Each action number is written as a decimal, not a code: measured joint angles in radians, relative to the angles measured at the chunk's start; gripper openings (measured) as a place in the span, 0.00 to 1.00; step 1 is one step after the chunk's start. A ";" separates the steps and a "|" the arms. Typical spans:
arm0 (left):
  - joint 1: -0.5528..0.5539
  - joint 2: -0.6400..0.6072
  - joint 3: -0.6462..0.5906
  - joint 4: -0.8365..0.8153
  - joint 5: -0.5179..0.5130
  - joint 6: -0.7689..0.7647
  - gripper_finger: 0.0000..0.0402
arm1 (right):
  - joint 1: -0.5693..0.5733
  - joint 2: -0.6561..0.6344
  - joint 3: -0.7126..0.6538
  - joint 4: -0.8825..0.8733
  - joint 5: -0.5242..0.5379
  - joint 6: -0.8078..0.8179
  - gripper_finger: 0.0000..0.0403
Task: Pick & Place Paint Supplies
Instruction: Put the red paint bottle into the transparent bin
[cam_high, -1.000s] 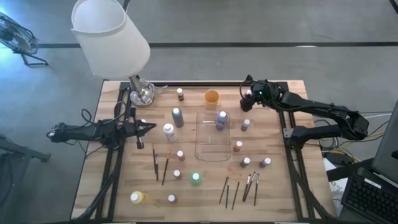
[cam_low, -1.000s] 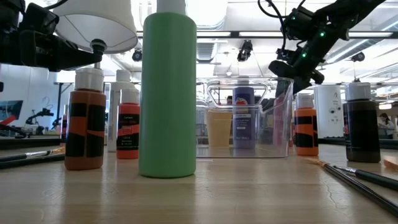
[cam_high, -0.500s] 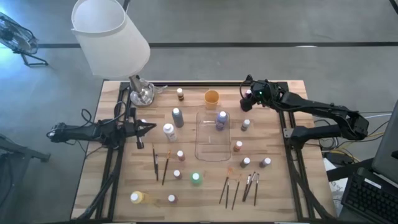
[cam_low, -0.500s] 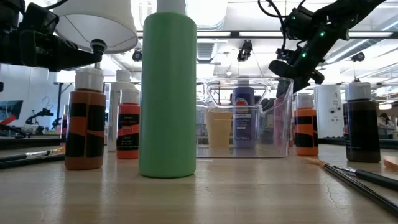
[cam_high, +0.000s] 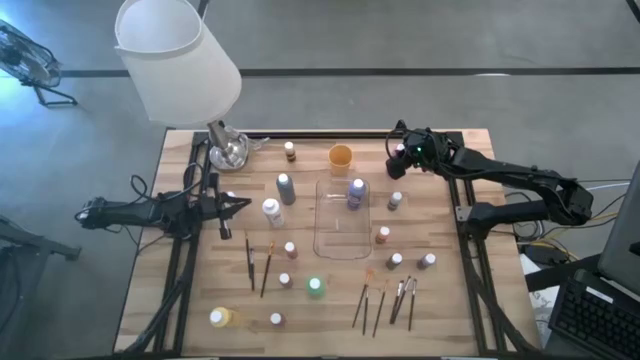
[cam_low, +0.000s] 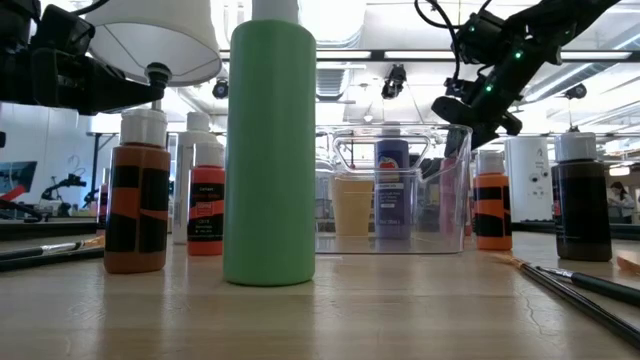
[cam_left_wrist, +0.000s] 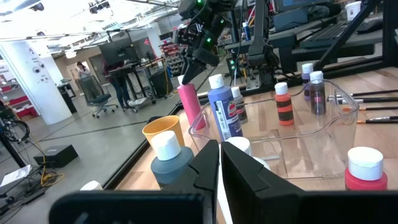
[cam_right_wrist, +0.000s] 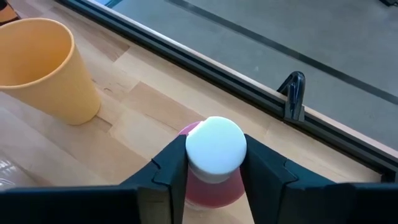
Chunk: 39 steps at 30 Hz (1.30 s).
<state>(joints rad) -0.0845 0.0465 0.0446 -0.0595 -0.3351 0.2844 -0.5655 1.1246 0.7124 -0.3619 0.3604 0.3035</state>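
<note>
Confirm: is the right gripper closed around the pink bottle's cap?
Yes, the right gripper has its fingers pressed on both sides of the pink bottle's white cap.

Arms: two dark, near-black jointed arms of slim tubular links, matte finish.
Left arm (cam_high: 150, 212): thin black cables looping loosely off the links by the wrist.
Right arm (cam_high: 520, 185): bulkier elbow housing; a small green indicator light glows at the wrist.
Left gripper (cam_left_wrist: 220, 163): two flat, dark, angular fingers with straight, hard edges.
Right gripper (cam_right_wrist: 215, 163): two dark, moulded fingers with stepped, bevelled inner faces; black cables curl above the wrist.
</note>
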 joint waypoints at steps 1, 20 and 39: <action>0.000 0.000 0.000 0.000 0.000 0.000 0.06 | 0.000 -0.002 0.000 -0.001 -0.001 0.000 0.29; 0.000 0.000 0.000 0.000 0.000 0.000 0.06 | 0.077 -0.030 0.327 -0.282 -0.003 -0.031 0.32; 0.000 0.000 0.000 0.000 0.000 0.000 0.06 | 0.351 -0.004 0.595 -0.271 -0.058 -0.120 0.28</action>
<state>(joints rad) -0.0845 0.0463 0.0448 -0.0597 -0.3351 0.2848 -0.2148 1.1205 1.3072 -0.6327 0.3027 0.1838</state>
